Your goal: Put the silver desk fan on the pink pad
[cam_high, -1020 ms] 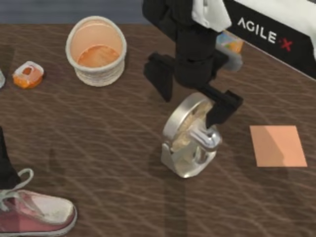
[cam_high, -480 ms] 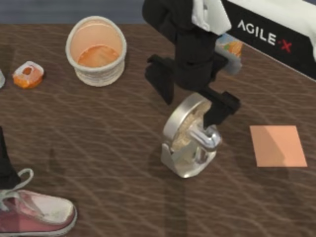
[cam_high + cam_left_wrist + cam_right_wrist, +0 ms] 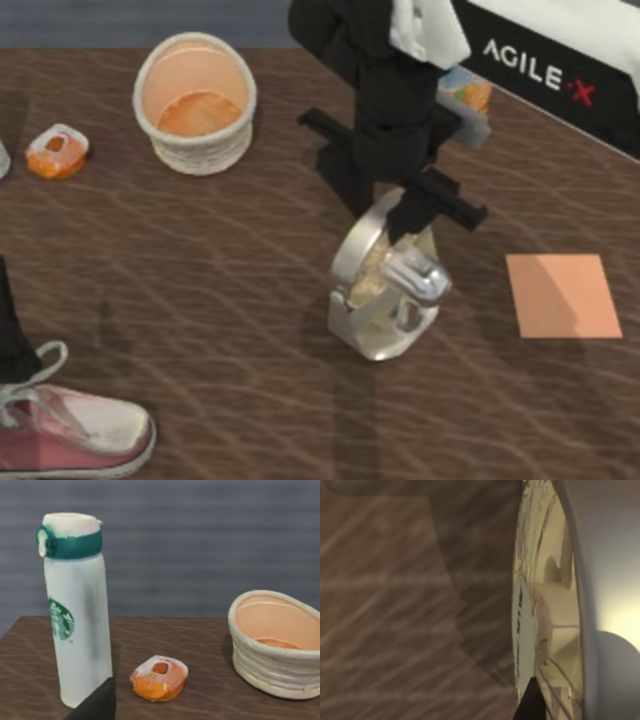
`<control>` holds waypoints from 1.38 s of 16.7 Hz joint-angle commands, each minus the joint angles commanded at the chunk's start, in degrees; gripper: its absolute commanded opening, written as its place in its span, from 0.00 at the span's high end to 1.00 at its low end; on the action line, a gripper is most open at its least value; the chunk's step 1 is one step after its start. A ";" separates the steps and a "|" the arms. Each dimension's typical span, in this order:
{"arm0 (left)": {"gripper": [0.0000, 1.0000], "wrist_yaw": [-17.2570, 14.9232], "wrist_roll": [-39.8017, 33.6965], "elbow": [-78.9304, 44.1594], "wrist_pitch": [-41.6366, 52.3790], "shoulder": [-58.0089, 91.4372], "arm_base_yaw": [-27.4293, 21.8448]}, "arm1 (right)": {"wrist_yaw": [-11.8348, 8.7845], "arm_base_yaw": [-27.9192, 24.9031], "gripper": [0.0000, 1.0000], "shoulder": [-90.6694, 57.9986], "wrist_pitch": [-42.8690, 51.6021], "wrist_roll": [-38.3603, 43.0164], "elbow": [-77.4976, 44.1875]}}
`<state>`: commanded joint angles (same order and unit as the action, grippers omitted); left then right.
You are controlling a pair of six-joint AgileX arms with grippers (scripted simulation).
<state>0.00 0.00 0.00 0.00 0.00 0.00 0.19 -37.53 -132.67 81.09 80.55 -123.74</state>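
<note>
The silver desk fan [image 3: 385, 300] stands upright on its flat base near the table's middle, its motor stub facing right and toward the front. My right gripper [image 3: 385, 207] reaches down from the back and is shut on the top of the fan's ring housing, one black finger on each face. In the right wrist view the ring and beige grille [image 3: 555, 605] fill the right side of the frame, with a dark fingertip [image 3: 532, 702] against the grille. The pink pad [image 3: 562, 295] lies flat to the fan's right, bare. My left arm [image 3: 8, 320] stays parked at the left edge.
A ribbed cream bowl [image 3: 195, 100] stands at the back left, with a small orange packet [image 3: 57, 150] to its left. A pink-and-white sneaker [image 3: 70, 425] lies at the front left. A white and green bottle [image 3: 75, 610] stands at the far left. An orange-and-blue item [image 3: 468, 100] sits behind the right arm.
The right gripper's fingers have drawn together from a wide spread onto the top of the fan's ring. The fan and pad have not moved.
</note>
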 joint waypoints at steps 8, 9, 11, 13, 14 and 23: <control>0.00 0.00 0.00 0.00 0.00 0.00 0.00 | 0.00 0.00 1.00 0.00 0.00 0.00 0.00; 0.00 0.00 0.00 0.00 0.00 0.00 0.00 | 0.00 0.00 1.00 0.00 0.00 0.00 0.00; 0.00 0.00 0.00 0.00 0.00 0.00 0.00 | -0.01 0.16 1.00 0.23 0.00 0.07 0.03; 0.00 0.00 0.00 0.00 0.00 0.00 0.00 | 0.00 0.17 1.00 -0.12 0.92 0.17 -0.93; 0.00 0.00 0.00 0.00 0.00 0.00 0.00 | 0.01 0.20 1.00 -0.54 2.16 0.30 -2.32; 0.00 0.00 0.00 0.00 0.00 0.00 0.00 | 0.04 -0.31 1.00 -4.04 14.82 0.01 -19.06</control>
<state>0.00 0.00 0.00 0.00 0.00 0.00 0.23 -37.84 -136.71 95.90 80.57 -142.80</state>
